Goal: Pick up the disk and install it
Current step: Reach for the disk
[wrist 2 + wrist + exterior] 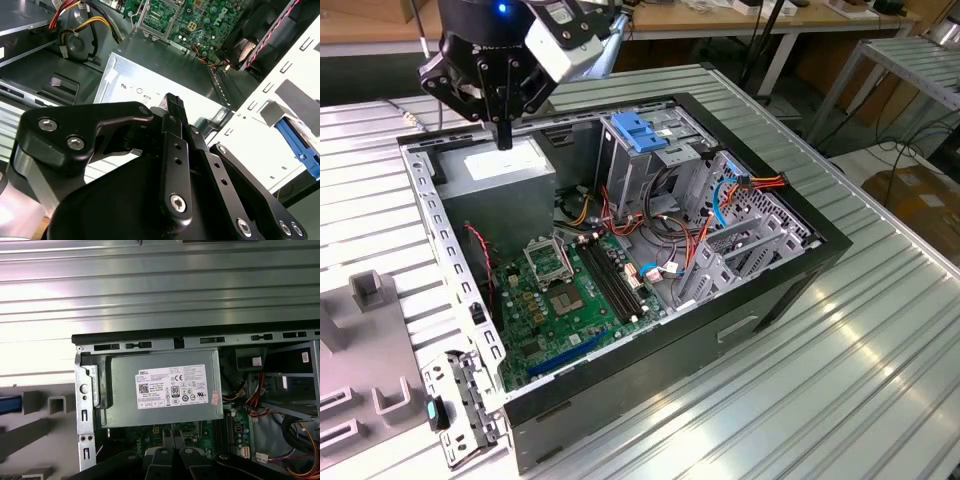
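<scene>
Pincer (505, 140) pressed together on nothing — I hang above the grey power-supply box (510, 172) in the open case (720, 330). Blue edge (10, 404) in the holder (30, 435) beside it — disk or not, I cannot tell

1. The arm (485, 25) stands over the counter's far edge, toward the exterior view's left, with the wrist (500, 10) upright.
2. The gripper (505, 138) points straight down at the end of the wrist.
3. Black linkage bars (450, 85) splay out to both sides above the tip.
4. Jaws are pressed together into one narrow tip in the exterior view and the second wrist view, with nothing between them.
</scene>
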`<state>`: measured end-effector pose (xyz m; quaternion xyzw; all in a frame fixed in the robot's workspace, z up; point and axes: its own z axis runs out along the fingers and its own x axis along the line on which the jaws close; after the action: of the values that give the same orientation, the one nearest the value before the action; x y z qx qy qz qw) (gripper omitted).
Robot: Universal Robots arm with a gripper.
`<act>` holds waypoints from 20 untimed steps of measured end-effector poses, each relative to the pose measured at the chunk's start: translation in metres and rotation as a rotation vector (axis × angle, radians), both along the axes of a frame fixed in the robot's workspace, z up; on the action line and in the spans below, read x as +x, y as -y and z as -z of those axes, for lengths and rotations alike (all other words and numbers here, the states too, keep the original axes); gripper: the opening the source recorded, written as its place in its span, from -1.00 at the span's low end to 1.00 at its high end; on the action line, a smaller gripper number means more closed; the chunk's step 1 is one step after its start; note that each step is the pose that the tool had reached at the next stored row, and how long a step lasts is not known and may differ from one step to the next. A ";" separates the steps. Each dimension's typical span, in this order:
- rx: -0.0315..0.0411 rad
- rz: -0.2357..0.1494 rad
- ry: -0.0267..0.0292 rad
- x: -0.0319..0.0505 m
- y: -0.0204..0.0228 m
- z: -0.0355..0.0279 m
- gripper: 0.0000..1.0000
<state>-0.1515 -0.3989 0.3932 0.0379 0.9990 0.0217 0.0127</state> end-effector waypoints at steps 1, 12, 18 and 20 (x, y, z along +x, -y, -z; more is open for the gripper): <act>0.0001 0.000 0.0000 -0.0010 0.0000 0.0000 -0.79; 0.0000 0.000 -0.0005 -0.0180 0.0000 0.0001 -0.79; 0.0001 0.000 -0.0008 -0.0268 0.0000 0.0002 -0.79; 0.0000 0.000 -0.0014 -0.0326 0.0000 0.0002 -0.79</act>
<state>-0.1841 -0.3989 0.3930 0.0379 0.9990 0.0217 0.0120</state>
